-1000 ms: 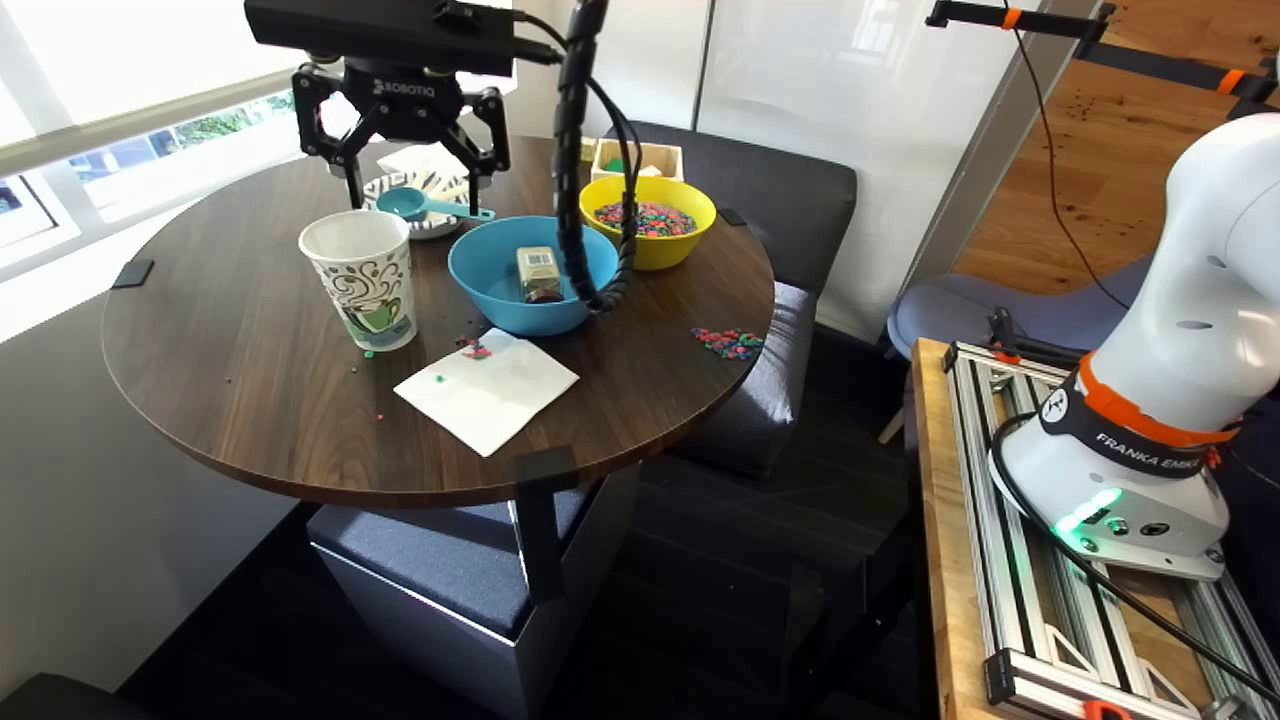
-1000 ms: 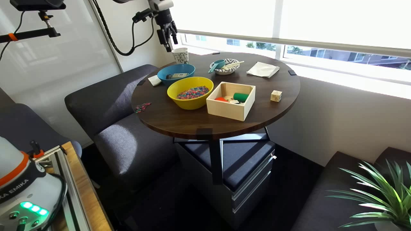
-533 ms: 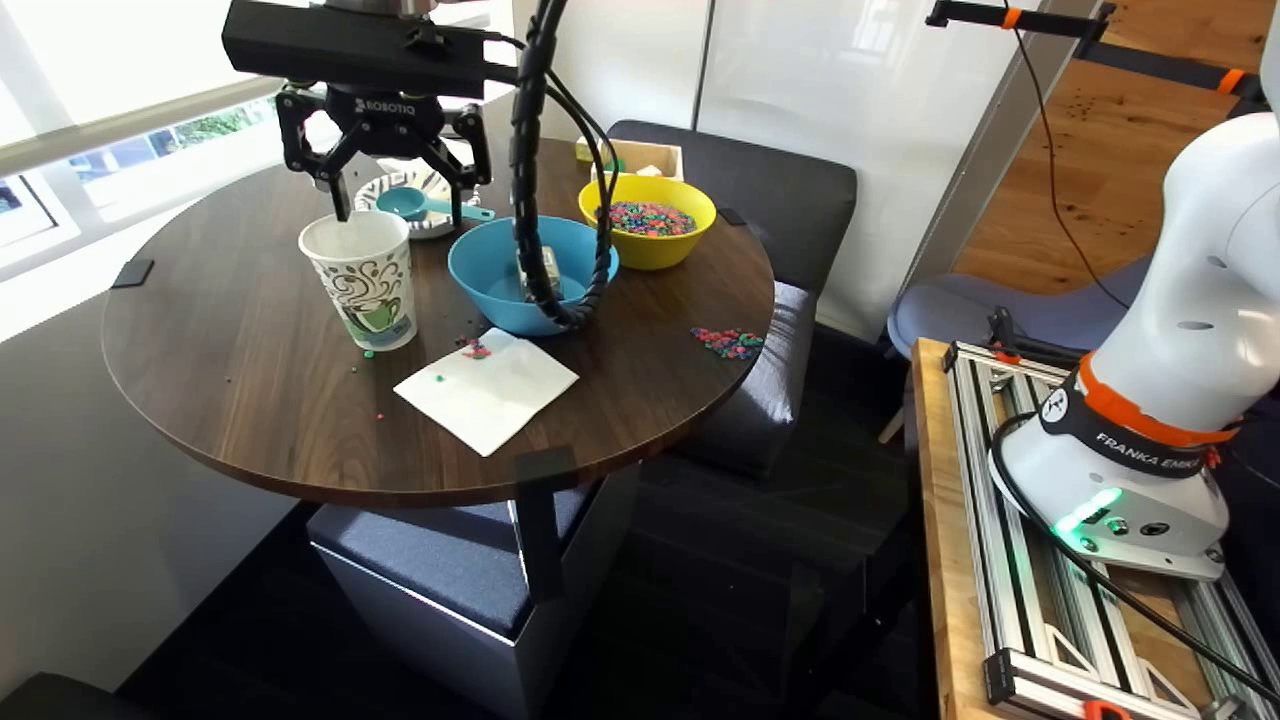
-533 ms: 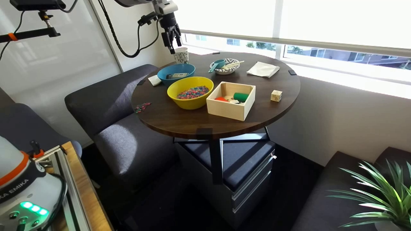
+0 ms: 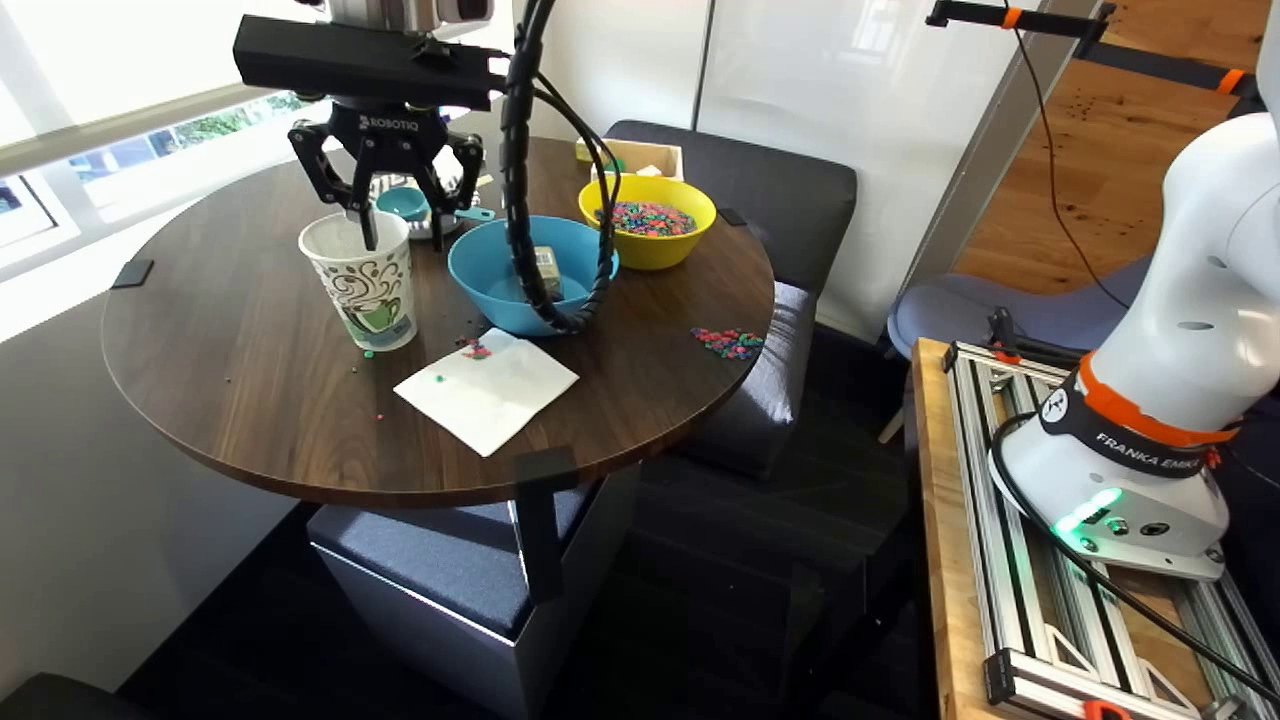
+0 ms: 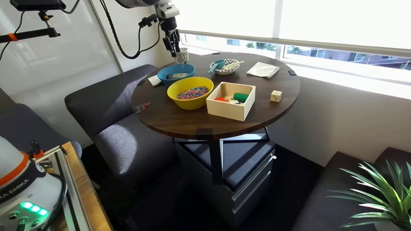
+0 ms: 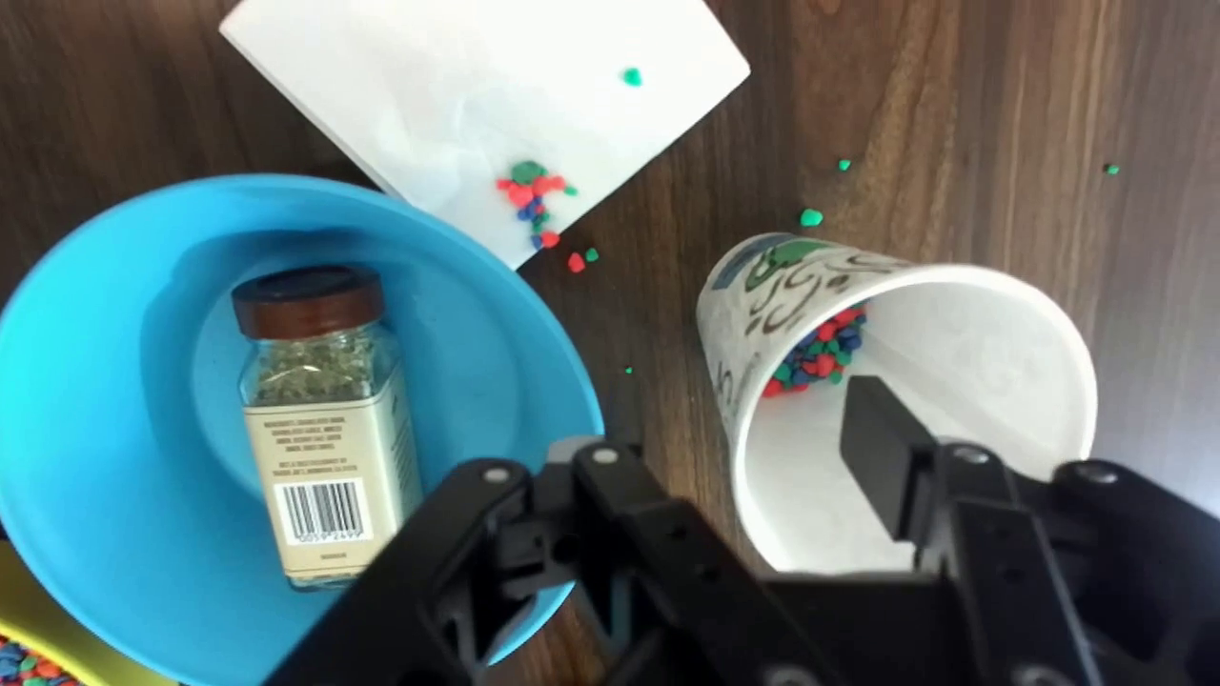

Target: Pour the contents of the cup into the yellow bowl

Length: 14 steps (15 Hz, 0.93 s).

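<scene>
The black tool [image 5: 403,240] hangs at upper left in an exterior view, its fingers partway apart and gripping nothing, close to the rim of a white paper cup [image 5: 370,295]. The cup stands upright on the round worktop [image 5: 250,430], with small colored bits [image 7: 823,353] (red, blue and green) inside. In the wrist view one finger overlaps the cup's mouth; whether it dips inside cannot be told. A jar [image 7: 324,457] lies in the blue bowl [image 5: 490,292] near the cup. The yellow bowl [image 6: 192,104], near mid-frame in an exterior view, holds a heap of similar bits [image 6: 193,92].
</scene>
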Available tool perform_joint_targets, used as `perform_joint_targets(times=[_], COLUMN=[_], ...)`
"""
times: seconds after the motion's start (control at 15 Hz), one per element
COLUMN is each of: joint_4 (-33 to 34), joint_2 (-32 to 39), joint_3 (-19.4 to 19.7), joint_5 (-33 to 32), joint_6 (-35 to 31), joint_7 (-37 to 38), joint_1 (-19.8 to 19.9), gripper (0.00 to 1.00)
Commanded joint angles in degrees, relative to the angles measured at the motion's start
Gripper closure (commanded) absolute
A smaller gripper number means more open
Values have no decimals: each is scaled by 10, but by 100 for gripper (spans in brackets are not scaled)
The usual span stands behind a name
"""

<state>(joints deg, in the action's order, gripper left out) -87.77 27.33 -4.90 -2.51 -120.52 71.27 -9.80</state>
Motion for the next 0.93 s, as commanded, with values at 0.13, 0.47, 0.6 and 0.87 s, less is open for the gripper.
perform_joint_targets(times=[0.13,0.47,0.6,0.87], joint_4=[-3,-2,-4,-20], joint_2=[11,5,-9,-67], joint_3=[9,13,9,3], joint_5=[28,23,25,36], joint_6=[6,8,7,5], joint_7=[-32,-29,-33,-66], joint_1=[-9,-13,-15,-9], gripper=[88,100,99,99])
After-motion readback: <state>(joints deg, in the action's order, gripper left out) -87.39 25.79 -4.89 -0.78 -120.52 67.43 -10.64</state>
